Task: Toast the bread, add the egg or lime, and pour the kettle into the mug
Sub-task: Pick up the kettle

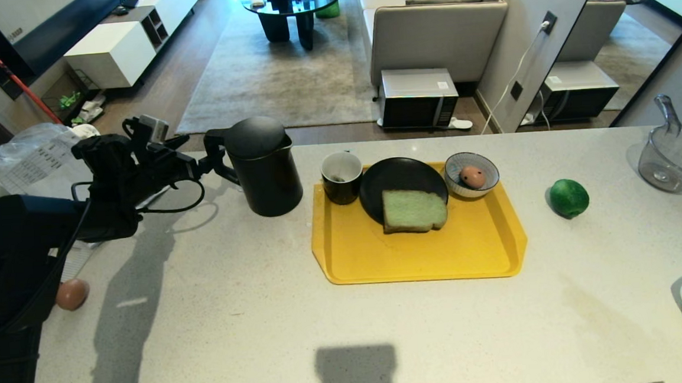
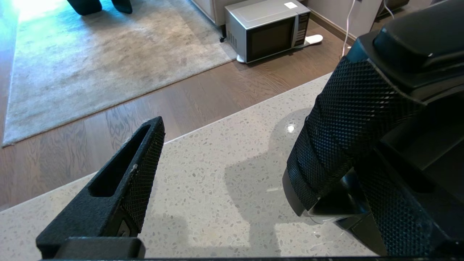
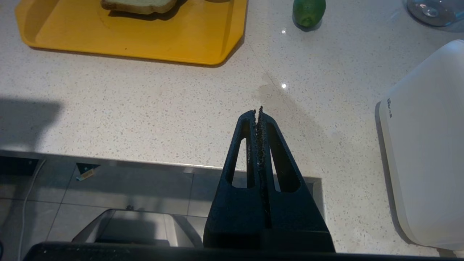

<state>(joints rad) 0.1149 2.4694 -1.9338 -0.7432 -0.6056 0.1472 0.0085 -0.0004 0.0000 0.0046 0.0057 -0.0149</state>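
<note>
One arm works: in the head view, the left gripper (image 1: 211,158) sits left of centre, jaws apart beside the kettle (image 1: 262,166) handle; mug (image 1: 342,177) mid-frame. Left wrist view: handle ungrasped, so closing comes next. Right wrist view: right gripper (image 3: 259,112) idle, jaws together.

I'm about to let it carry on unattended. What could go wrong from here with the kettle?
1. The left hand is wide open at the kettle handle; a shallow or off-centre grip could let the tall kettle tip when lifted.
2. The mug is small and stands close against the black plate holding the bread, so a stray pour could wet the bread.
3. A loose brown egg lies near the left arm and could get knocked.
</note>
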